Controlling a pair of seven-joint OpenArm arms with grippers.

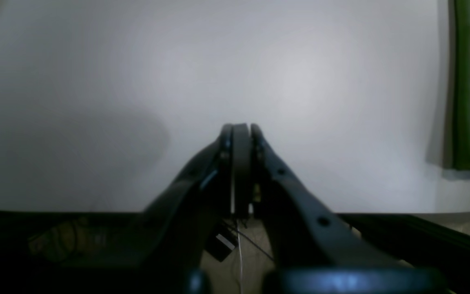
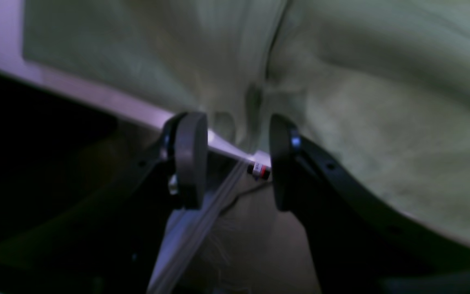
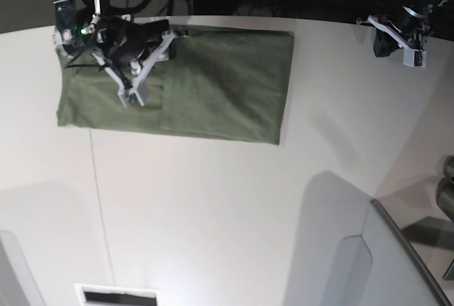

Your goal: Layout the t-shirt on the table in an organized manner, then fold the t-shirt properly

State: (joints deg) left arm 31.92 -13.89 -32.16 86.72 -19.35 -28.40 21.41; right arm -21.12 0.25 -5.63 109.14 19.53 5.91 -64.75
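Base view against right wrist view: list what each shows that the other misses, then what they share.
Only the base view shows the t-shirt's whole outline, a folded rectangle near the table's far edge, the left end effector off the cloth, and a grey panel. Only the right wrist view shows the right end effector's pads standing apart, nothing between them, over the cloth's edge. Both show green fabric, white tabletop and the right end effector.
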